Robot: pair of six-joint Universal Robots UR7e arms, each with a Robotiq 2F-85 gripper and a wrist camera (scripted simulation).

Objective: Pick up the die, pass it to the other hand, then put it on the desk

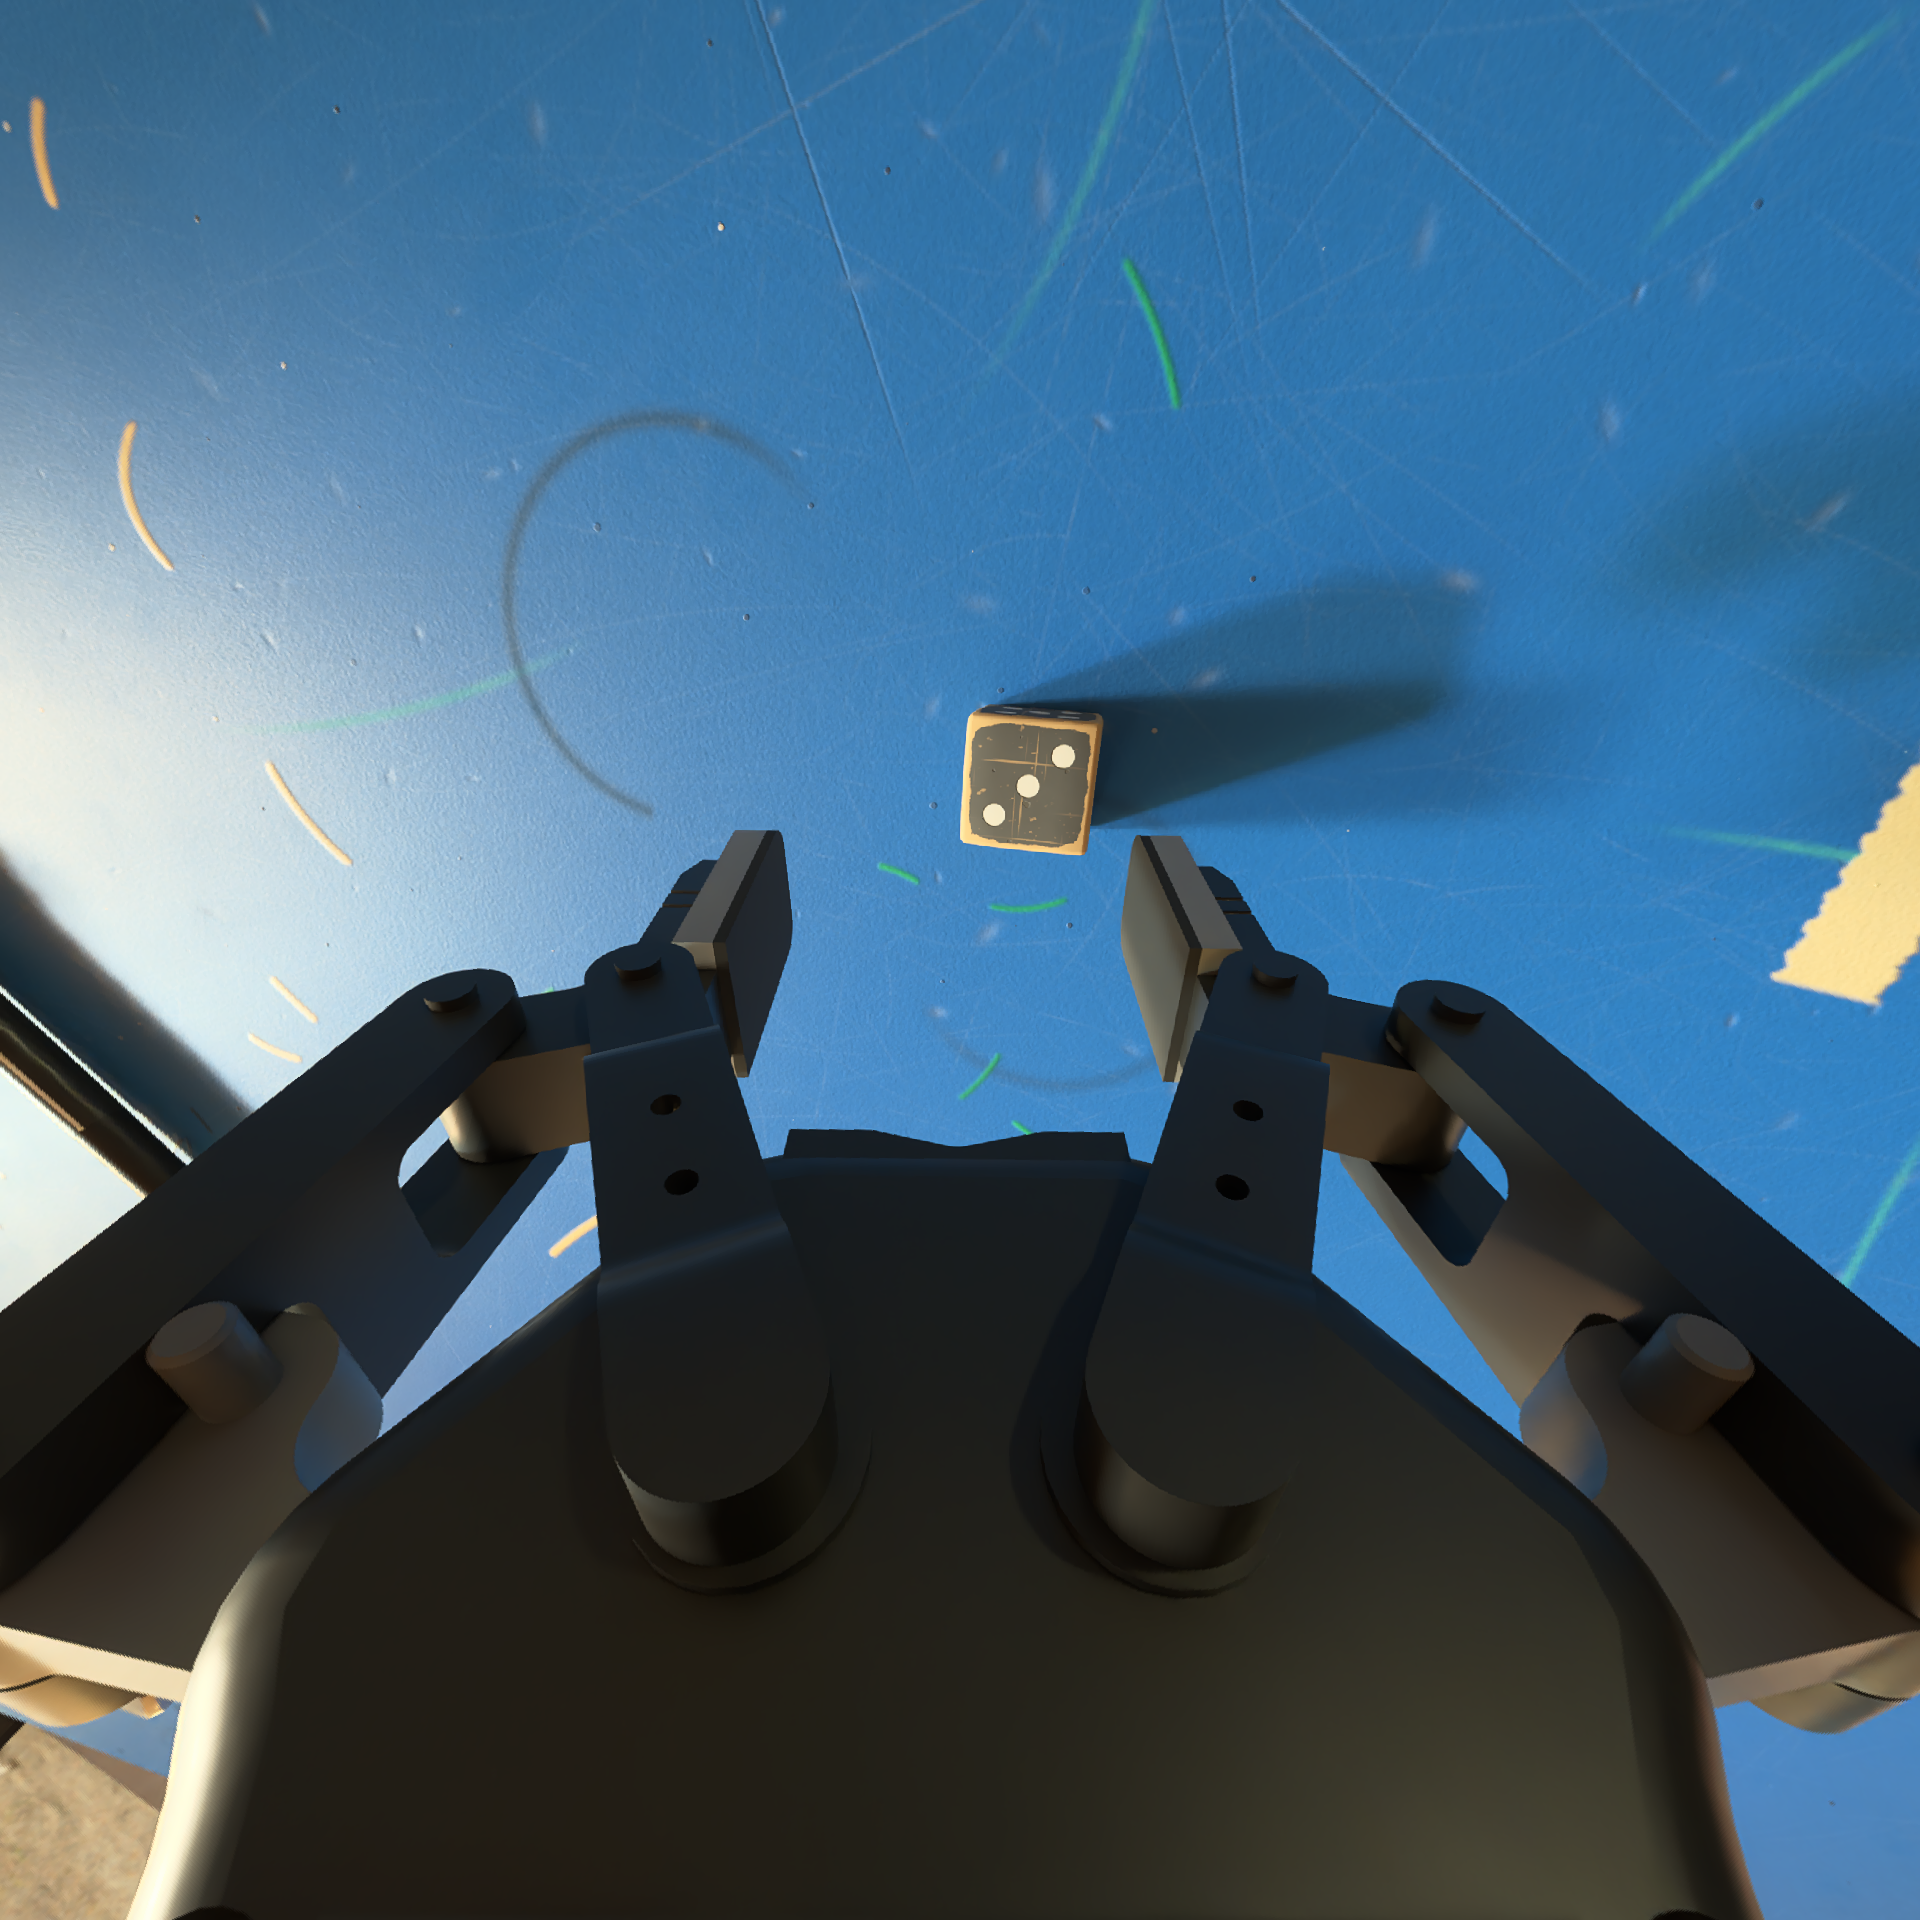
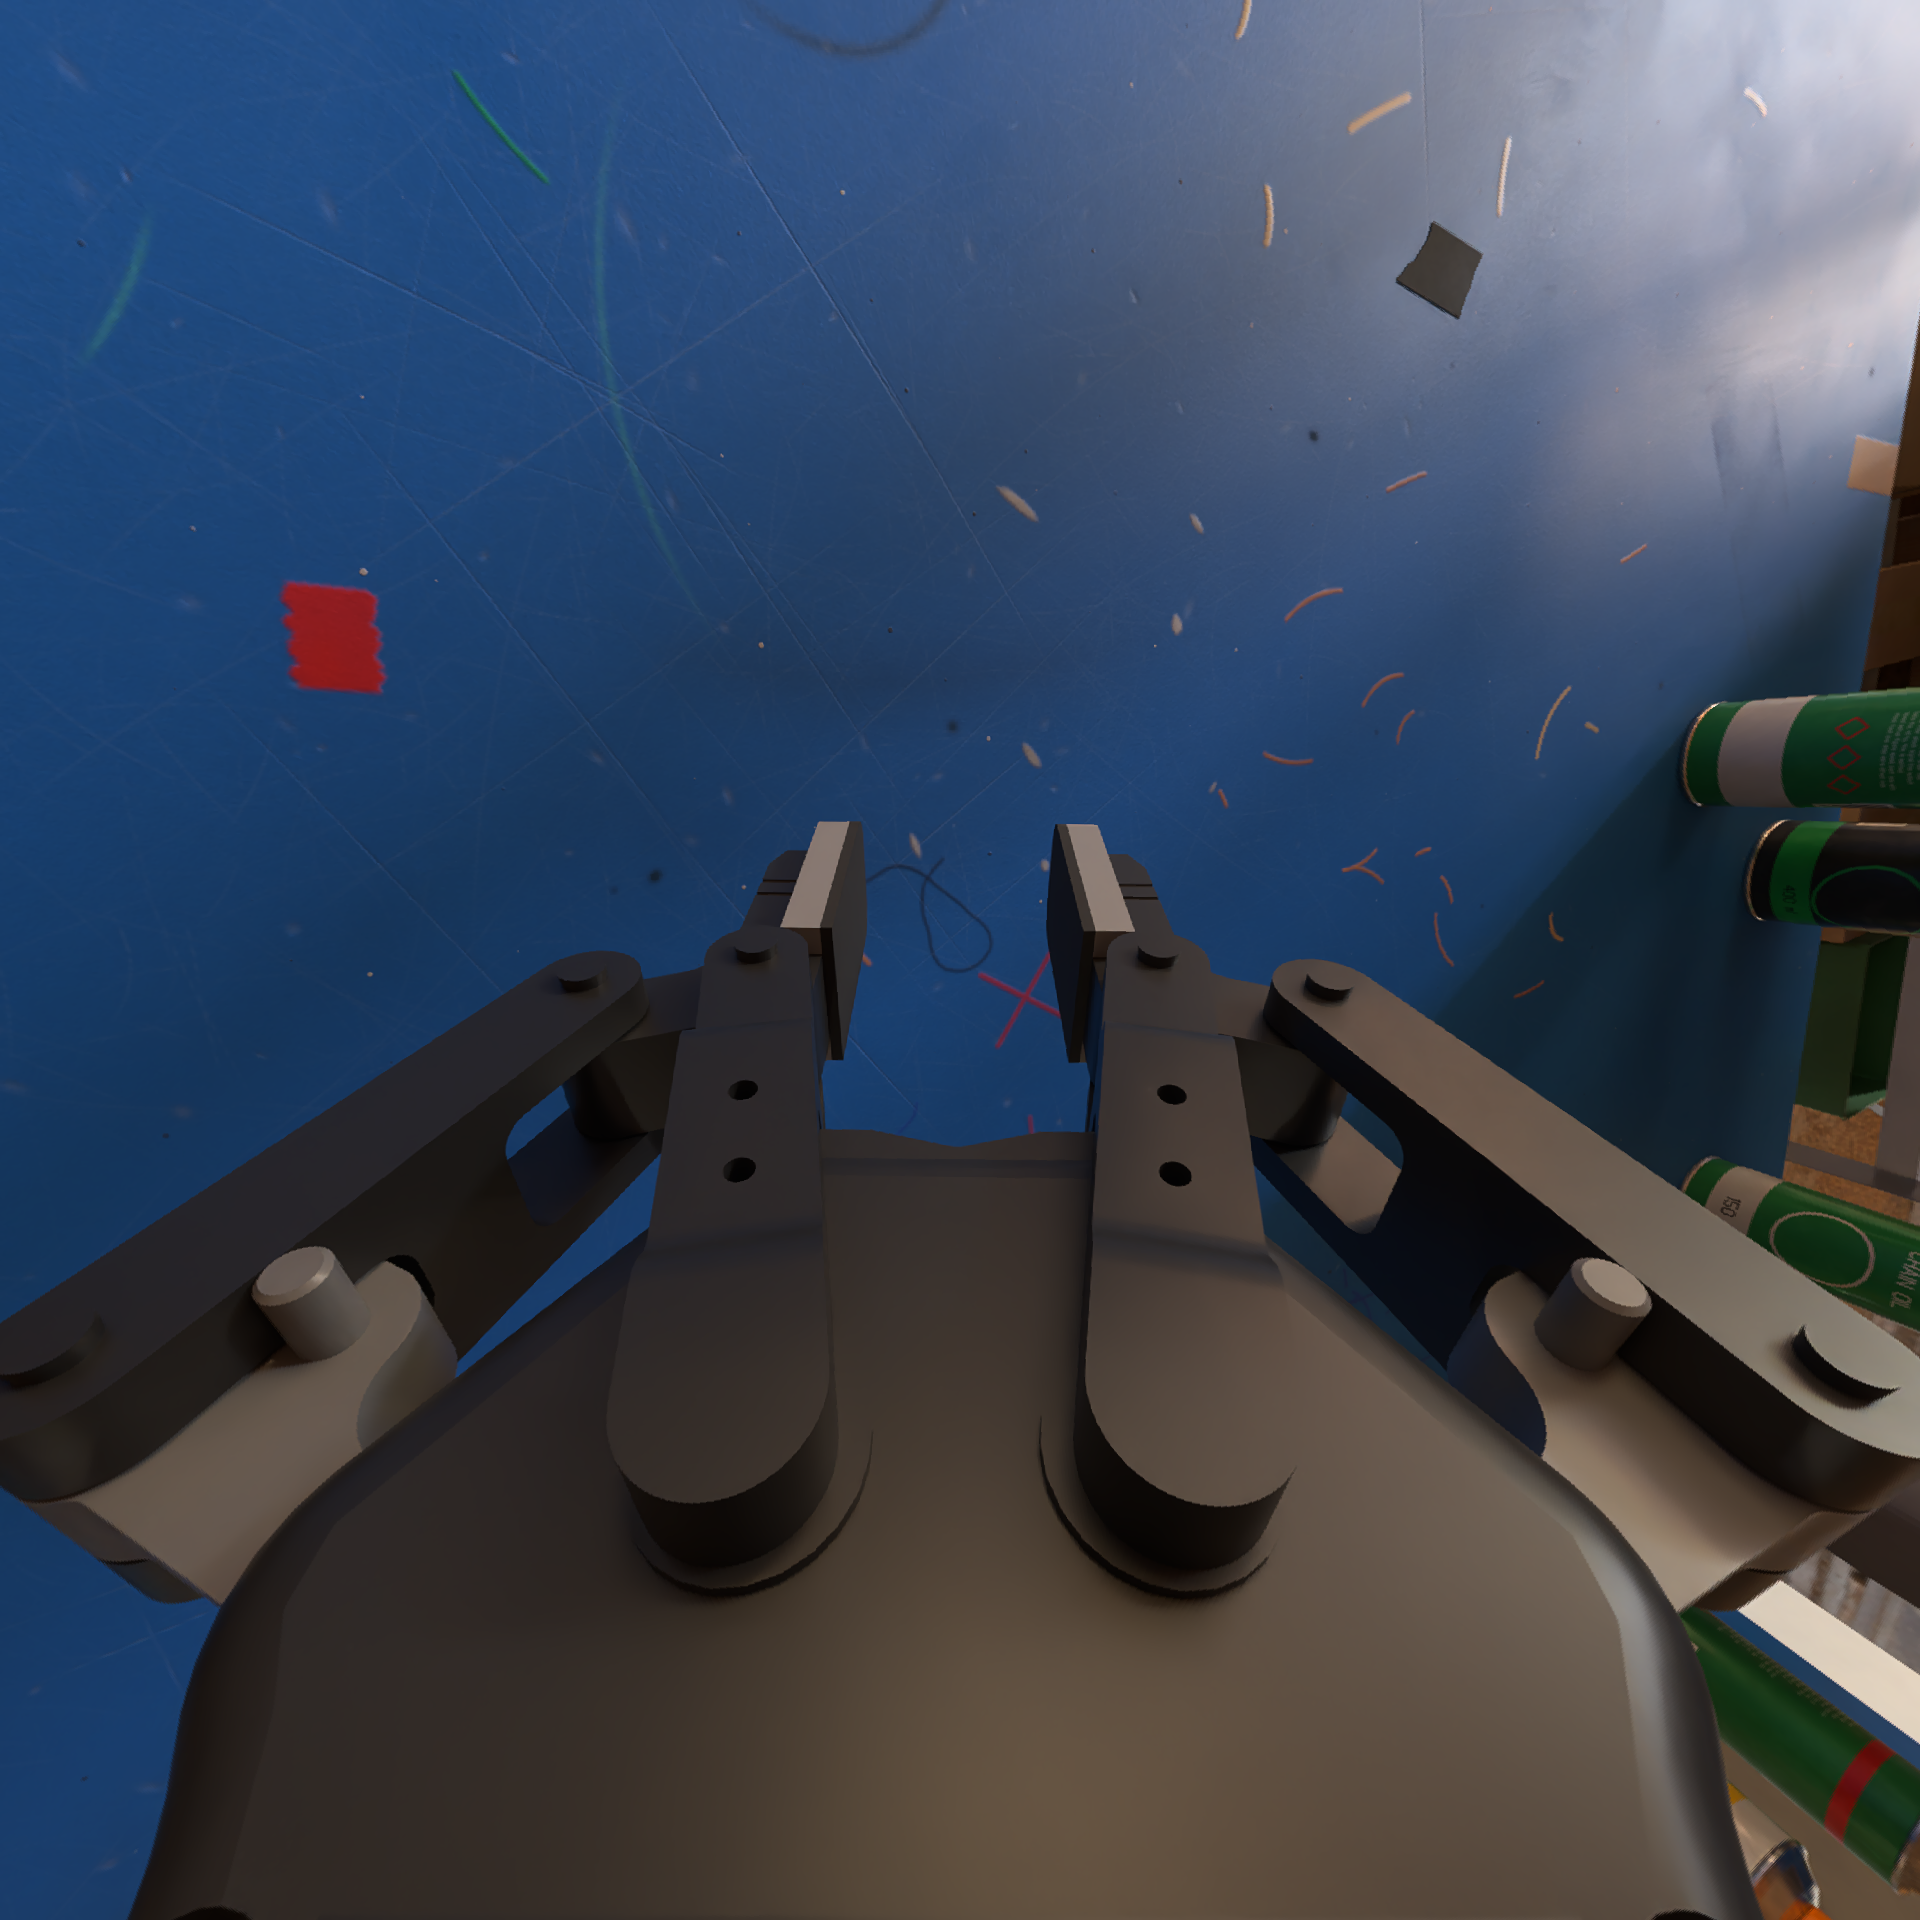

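Observation:
A small tan die (image 1: 1029, 781) with a dark face showing three white pips lies on the blue desk (image 1: 727, 312) in the left wrist view. It casts a long shadow to the right. My left gripper (image 1: 956, 847) is open and empty, hovering above the desk, with the die just beyond its fingertips and nearer the right finger (image 1: 1169, 914). My right gripper (image 2: 956, 842) is open and empty above bare blue desk (image 2: 520, 416). The die does not show in the right wrist view.
A tan tape strip (image 1: 1860, 914) lies at the right of the left wrist view. In the right wrist view a red patch (image 2: 332, 636) and a dark square patch (image 2: 1439, 268) mark the desk, and green cans (image 2: 1808, 748) stand along the right edge.

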